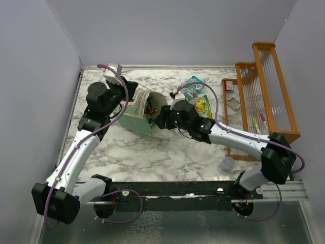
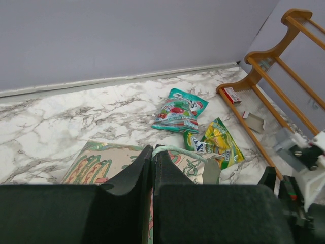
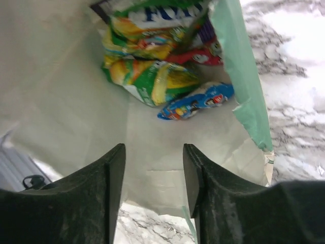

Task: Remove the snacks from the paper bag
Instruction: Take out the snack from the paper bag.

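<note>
2 snacks on table; approx 4 w/in bag.

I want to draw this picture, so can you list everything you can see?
bag: one, mint green, white inside, lying on its side mid-table.
snacks outside: two, teal and green-yellow, on the table near the rack.
snacks inside: at least four, green-yellow, red, blue, deep in the bag.
rack: one, orange wood, table's right edge.
small cup: one, whitish, by the rack's near end.
table: one, white-grey marble.
left claw: one, black, shut on the bag's handle.
right claw: one, black, open at the bag's mouth.
</note>
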